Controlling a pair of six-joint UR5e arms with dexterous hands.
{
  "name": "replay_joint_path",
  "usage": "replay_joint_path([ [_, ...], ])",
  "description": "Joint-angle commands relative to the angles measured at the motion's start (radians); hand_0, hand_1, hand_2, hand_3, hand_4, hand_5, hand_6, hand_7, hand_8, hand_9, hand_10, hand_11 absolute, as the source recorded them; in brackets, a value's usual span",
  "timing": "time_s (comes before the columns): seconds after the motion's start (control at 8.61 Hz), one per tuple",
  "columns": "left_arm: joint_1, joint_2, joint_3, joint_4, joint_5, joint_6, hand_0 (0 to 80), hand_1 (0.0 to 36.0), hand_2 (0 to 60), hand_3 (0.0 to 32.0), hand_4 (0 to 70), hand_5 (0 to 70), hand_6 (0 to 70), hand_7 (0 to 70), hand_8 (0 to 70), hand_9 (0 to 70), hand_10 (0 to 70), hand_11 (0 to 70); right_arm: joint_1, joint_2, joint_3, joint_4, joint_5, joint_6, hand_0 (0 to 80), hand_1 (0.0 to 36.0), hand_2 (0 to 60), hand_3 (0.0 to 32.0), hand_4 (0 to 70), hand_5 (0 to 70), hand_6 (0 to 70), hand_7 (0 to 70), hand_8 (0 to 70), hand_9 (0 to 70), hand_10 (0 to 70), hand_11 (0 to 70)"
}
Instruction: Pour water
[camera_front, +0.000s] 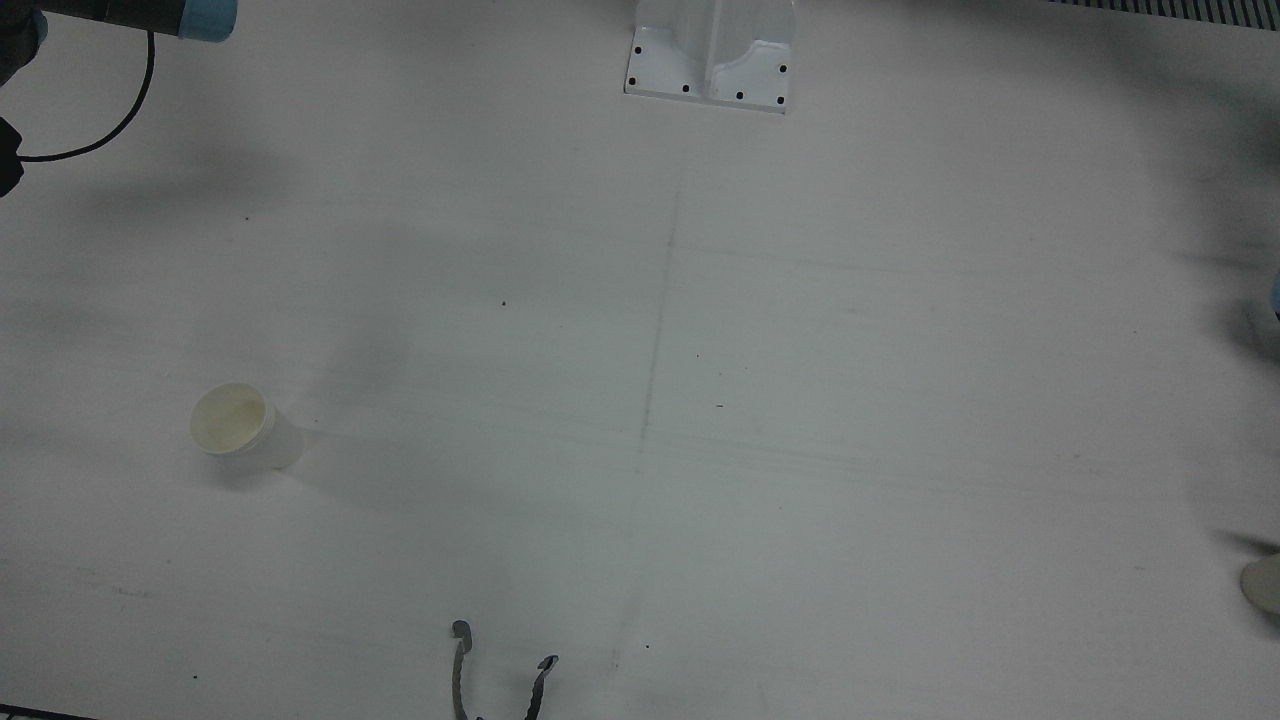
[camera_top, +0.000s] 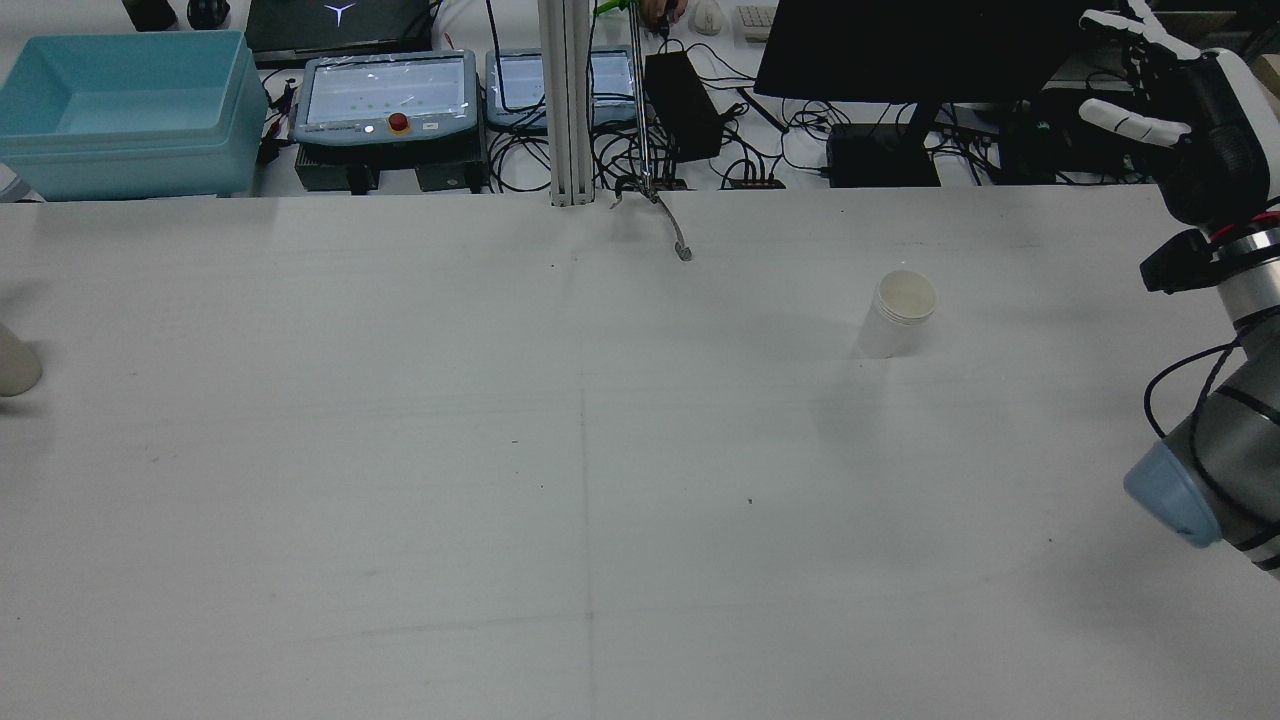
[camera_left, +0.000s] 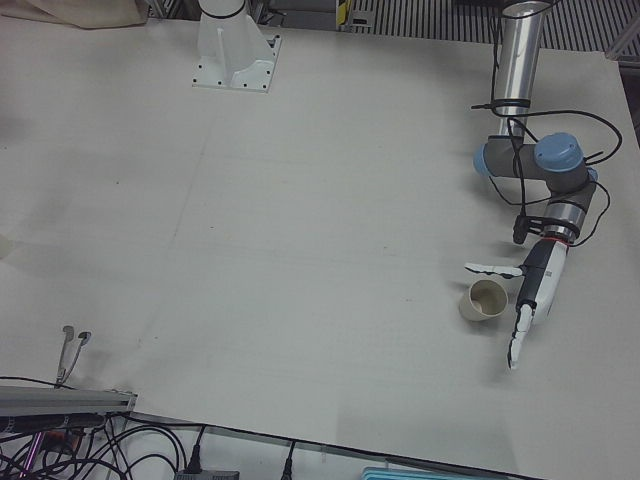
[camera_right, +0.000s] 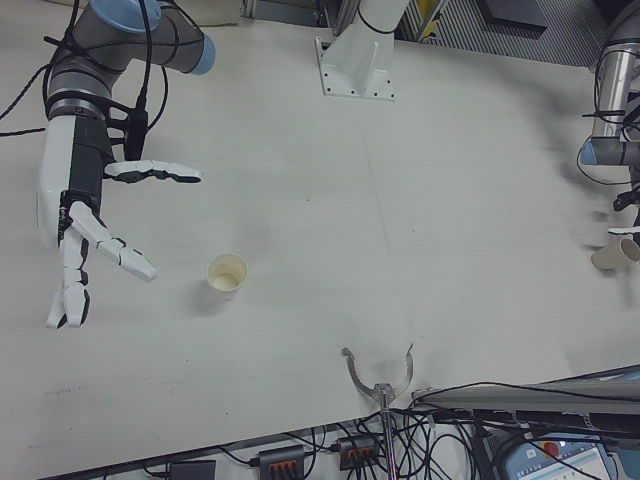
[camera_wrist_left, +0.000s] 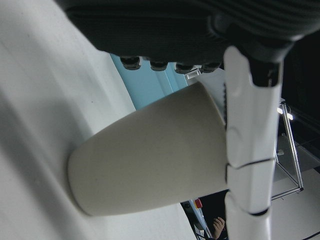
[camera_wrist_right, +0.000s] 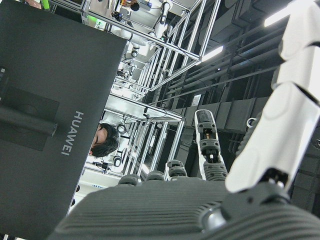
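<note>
Left hand (camera_left: 528, 300) sits low at the table's edge on the robot's left, fingers straight and spread, holding nothing; one fingertip (camera_left: 473, 267) reaches past the far side of the beige cup (camera_left: 484, 299), the rest lie beside it. Can't tell from the left-front view if any finger touches the cup. In the left hand view the cup fills the frame, upright on the table (camera_wrist_left: 30, 125), with one white finger running alongside its wall; contact not resolvable there either. Cup interior looks pale and dry as far as I can see; no visible liquid, but the view is small. Right hand (camera_right: 85, 205) is raised above the table on the robot's right, splayed wide, empty, palm roughly facing sideways. White cup (camera_right: 227, 275) stands upright on the table near that hand, clear of the fingers, well apart from the beige cup. Its inside shows a faint yellowish tint at the bottom in the front view; cannot tell if that's liquid or a stain. Farther out, at the operator-side edge: a metal clamp (camera_right: 378, 377) with two curved prongs held up on a rod. Beyond the table in the rear view: teal bin (camera_top: 120, 110), two teach pendants (camera_top: 388, 95), a dark monitor (camera_top: 900, 50) and cabling.
</note>
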Motion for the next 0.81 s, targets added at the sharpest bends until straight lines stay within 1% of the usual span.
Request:
replay_joint_path([
  [0.0, 0.015, -0.013, 0.014, -0.004, -0.007, 0.000, 63.2, 26.1, 0.0, 3.4, 0.0, 2.0, 0.0, 1.4, 0.0, 0.0, 0.3, 3.6, -0.002, 0.000, 0.000, 0.000, 0.000, 0.000, 46.0, 12.2, 13.3, 0.0, 17.4, 10.7, 4.2, 7.2, 0.0, 0.0, 0.0, 0.0],
  [0.35, 0.035, -0.024, 0.022, -0.002, -0.009, 0.000, 63.9, 26.4, 0.0, 2.4, 0.0, 3.1, 0.0, 2.4, 0.0, 0.0, 0.9, 4.4, -0.003, 0.000, 0.000, 0.000, 0.002, 0.000, 46.0, 12.2, 13.8, 0.0, 18.0, 10.8, 4.4, 7.7, 0.0, 0.1, 0.0, 0.0],
  [0.58, 0.040, -0.024, 0.020, 0.000, -0.007, -0.005, 66.4, 26.8, 0.0, 1.2, 0.4, 3.9, 0.0, 3.4, 0.0, 0.0, 1.4, 5.1, -0.003, 0.002, 0.000, 0.000, 0.002, -0.002, 45.9, 12.2, 13.7, 0.0, 17.7, 11.0, 4.3, 7.3, 0.0, 0.0, 0.0, 0.0],
  [0.7, 0.040, -0.024, 0.020, 0.001, -0.007, -0.006, 65.5, 26.5, 0.0, 0.0, 2.8, 4.0, 0.0, 3.1, 0.0, 0.0, 1.5, 5.3, -0.003, 0.002, 0.000, 0.000, 0.002, -0.002, 45.9, 12.1, 13.9, 0.0, 18.1, 11.0, 4.4, 7.7, 0.0, 0.1, 0.0, 0.0],
])
